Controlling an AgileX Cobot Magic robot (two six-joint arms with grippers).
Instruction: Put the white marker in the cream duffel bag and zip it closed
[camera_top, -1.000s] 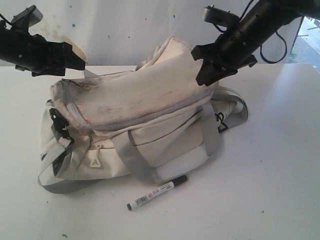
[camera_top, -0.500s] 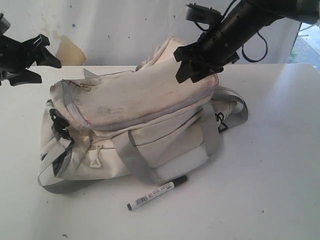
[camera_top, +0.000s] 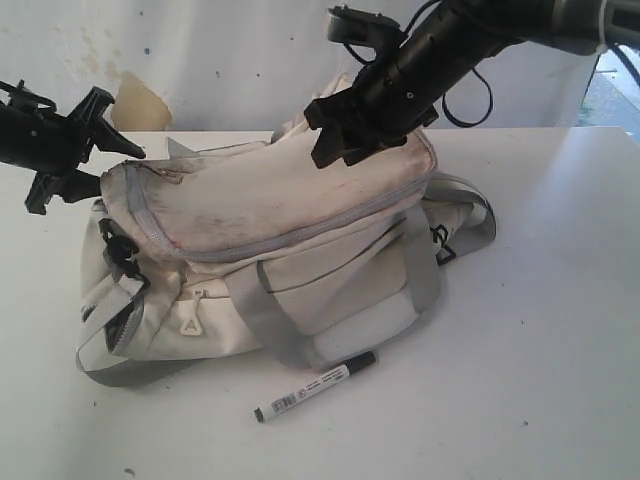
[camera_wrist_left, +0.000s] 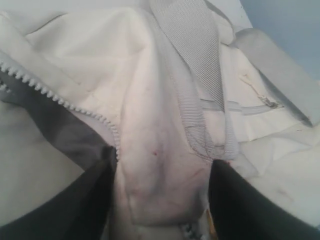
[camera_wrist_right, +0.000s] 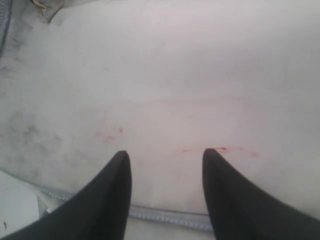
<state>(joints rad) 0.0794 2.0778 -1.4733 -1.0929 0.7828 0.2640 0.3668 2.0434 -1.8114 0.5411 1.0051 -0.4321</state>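
- Exterior view: the bag lay on its side on the white table, with its stained cream top panel facing up and its grey zipper running along the front of that panel.
- The marker lay flat on the table just in front of the bag, apart from it, with its black cap pointing right.
- The left gripper sat at the bag's left end, touching the corner by the zipper trim.
- Left wrist view: its jaws were released and spread apart, with a fold of cream fabric between the fingers, beside a grey strap and a line of zipper teeth.
- The right gripper hung over the raised back of the top panel.
- Right wrist view: its jaws were released, with both tips close above the smudged fabric and nothing held.
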